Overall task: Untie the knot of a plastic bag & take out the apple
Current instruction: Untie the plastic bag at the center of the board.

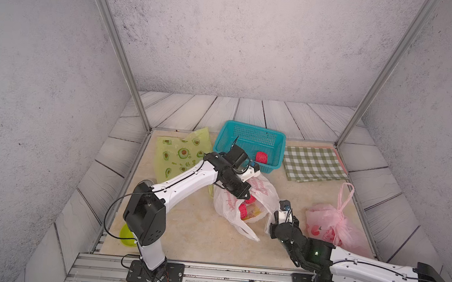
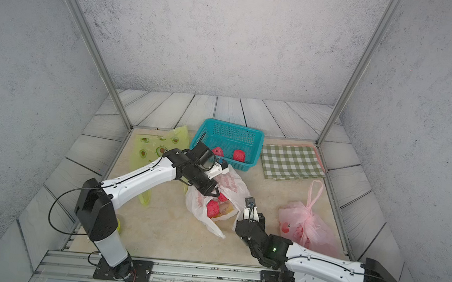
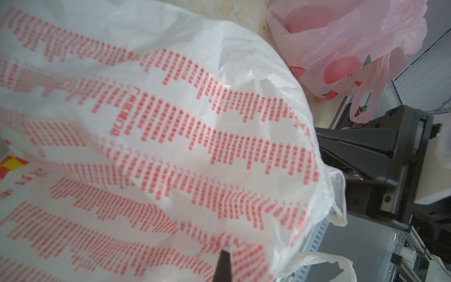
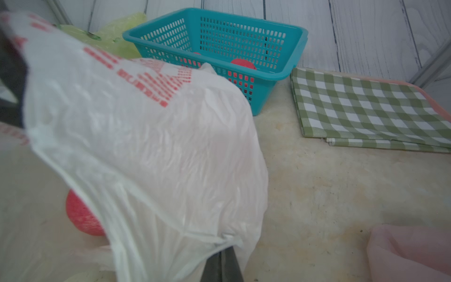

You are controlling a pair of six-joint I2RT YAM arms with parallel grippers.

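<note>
The right fingers are closed on a bunched fold of the white bag, at the near rim of its mouth. The left fingers are closed on the printed film of the same bag, at the far rim. Between the two pairs of fingers the mouth is spread open. Inside it an apple in a red foam net is seen resting low on the table, with something yellow beside it. A second apple is partly hidden just under the left fingers. A pink bag, knotted at the top, lies near the right fingers, on the side away from the white bag. Beyond the left fingers a teal basket is set close against the white bag, and two more netted apples are seen in it. A green bag lies behind the left arm, and a green checked cloth is spread beside the basket, well beyond the right fingers.
</note>
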